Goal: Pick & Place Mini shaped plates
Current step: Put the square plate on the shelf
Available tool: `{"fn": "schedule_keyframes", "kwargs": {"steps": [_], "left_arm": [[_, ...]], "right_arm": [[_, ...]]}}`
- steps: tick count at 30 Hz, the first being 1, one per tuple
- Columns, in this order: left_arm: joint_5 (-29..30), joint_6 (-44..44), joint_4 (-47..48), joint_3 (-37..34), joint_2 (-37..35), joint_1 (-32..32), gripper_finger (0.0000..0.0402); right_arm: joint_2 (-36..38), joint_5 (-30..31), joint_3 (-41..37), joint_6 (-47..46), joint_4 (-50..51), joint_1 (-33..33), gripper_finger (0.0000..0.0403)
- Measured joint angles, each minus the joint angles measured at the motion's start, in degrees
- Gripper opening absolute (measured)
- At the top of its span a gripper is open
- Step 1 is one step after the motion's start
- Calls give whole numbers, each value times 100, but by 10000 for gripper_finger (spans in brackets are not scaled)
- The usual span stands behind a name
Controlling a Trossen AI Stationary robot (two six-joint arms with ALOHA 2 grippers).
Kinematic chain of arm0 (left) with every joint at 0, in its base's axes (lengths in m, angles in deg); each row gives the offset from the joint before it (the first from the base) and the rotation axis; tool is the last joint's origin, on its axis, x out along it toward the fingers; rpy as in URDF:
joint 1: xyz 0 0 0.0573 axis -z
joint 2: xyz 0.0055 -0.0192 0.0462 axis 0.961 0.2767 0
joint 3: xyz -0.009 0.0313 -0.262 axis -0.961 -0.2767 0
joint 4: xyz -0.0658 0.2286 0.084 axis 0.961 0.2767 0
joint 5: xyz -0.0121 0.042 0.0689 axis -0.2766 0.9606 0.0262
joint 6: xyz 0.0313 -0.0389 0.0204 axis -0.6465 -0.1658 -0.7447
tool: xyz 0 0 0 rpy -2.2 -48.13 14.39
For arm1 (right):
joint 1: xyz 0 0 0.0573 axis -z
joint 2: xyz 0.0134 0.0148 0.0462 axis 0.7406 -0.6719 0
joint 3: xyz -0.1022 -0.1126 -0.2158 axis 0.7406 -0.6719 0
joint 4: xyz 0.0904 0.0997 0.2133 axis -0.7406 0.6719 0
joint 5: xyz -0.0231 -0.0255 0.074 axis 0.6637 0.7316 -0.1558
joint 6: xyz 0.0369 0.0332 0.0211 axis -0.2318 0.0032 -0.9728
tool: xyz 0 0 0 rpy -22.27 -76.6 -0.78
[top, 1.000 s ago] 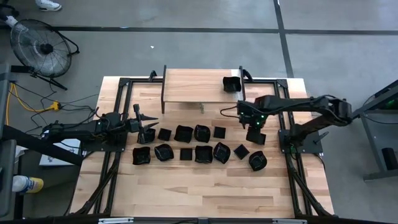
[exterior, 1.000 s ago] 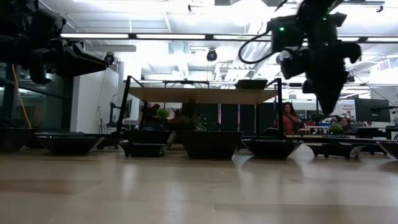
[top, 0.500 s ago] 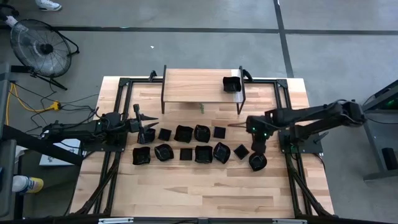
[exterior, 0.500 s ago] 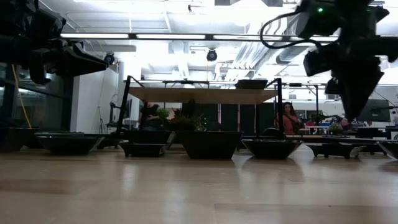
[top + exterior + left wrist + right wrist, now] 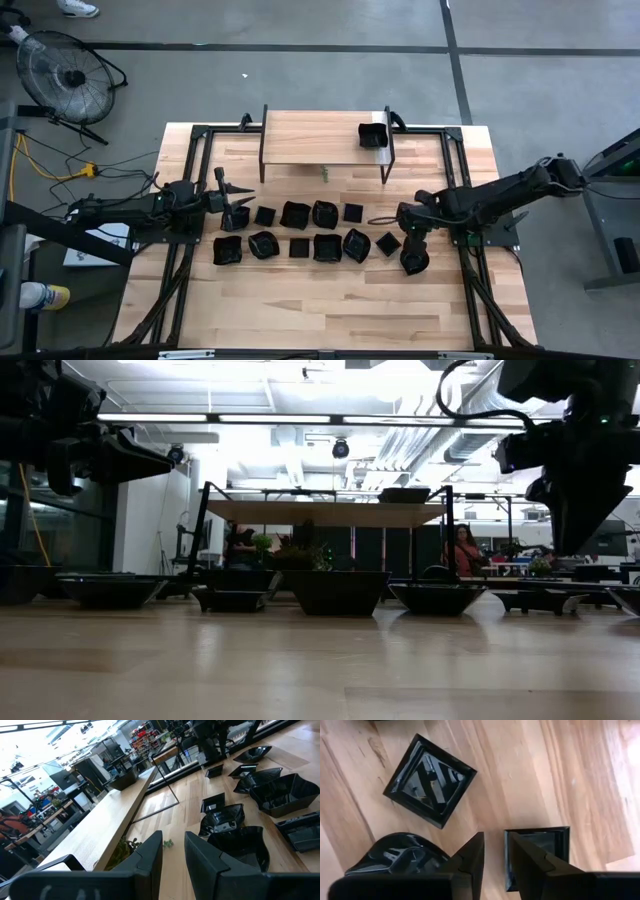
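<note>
right gripper (image 5: 494, 851), fingers slightly parted and empty, hangs over a square plate (image 5: 536, 851) beside the diamond-set plate (image 5: 429, 780), lined up to grasp its rim.

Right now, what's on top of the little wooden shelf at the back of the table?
One mini shaped plate sits on the shelf, near its right end. The rest of the shelf top is bare wood. From above, the table under the shelf is mostly covered.
</note>
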Motion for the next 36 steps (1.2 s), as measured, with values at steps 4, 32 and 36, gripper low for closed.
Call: {"fn": "schedule_keyframes", "kwargs": {"steps": [4,32,36], "left_arm": [[0,0,0,2,0,1,78],[1,0,0,1,0,1,78],[0,0,0,0,-2,2,78]], "right_arm": [[0,-74,0,-547,0,-145,124],[-1447,347,0,-1106,216,-326,188],[-1575,483,0,-1024,245,-326,184]]}}
